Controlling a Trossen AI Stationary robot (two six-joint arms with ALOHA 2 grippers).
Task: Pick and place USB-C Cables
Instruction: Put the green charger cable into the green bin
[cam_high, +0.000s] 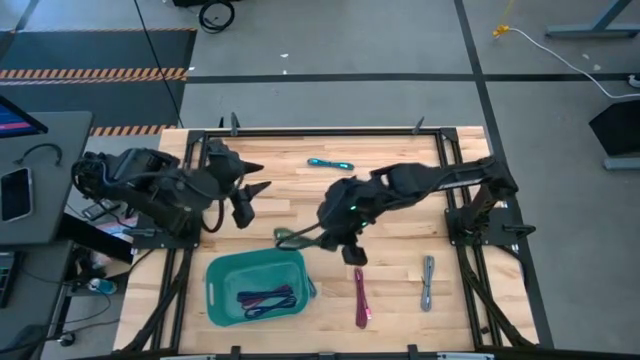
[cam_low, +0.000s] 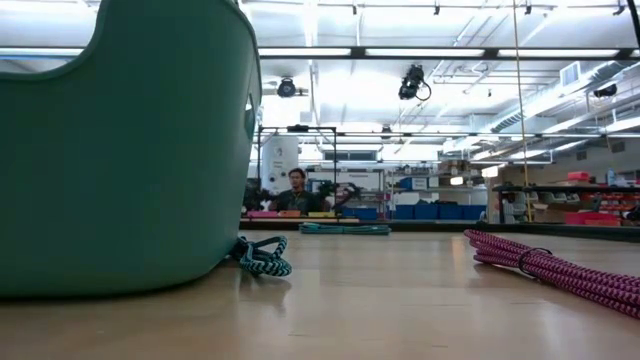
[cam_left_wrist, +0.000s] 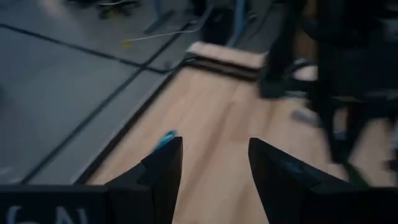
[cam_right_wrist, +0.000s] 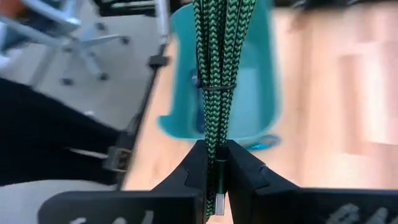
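My right gripper (cam_high: 318, 236) is shut on a green braided USB-C cable bundle (cam_high: 290, 238) just beyond the far rim of the teal basket (cam_high: 215, 285). In the right wrist view the bundle (cam_right_wrist: 214, 56) runs out from the fingers over the basket (cam_right_wrist: 180, 93). Purple and dark cables (cam_high: 265, 298) lie in the basket. A cyan cable (cam_high: 330, 162) lies on the table near the far edge, a magenta one (cam_high: 360, 297) and a grey one (cam_high: 428, 282) near the front. My left gripper (cam_high: 262, 178) is open and empty at the left. My right gripper pinches the green bundle near one end (cam_right_wrist: 213, 163) between its two fingers, with a connector tip (cam_right_wrist: 219, 200) reaching back between them. The fingers lie along the bundle, which sticks straight out past the fingertips toward the basket. A band (cam_right_wrist: 216, 88) ties the strands together.
A teal-and-black cable (cam_low: 262, 257) lies on the table against the basket's wall (cam_low: 120, 150). The magenta cable (cam_low: 560, 270) lies close to the low camera. The cyan cable also shows in the left wrist view (cam_left_wrist: 165, 140). Black frame rails edge the table (cam_high: 330, 132). A person sits far behind.
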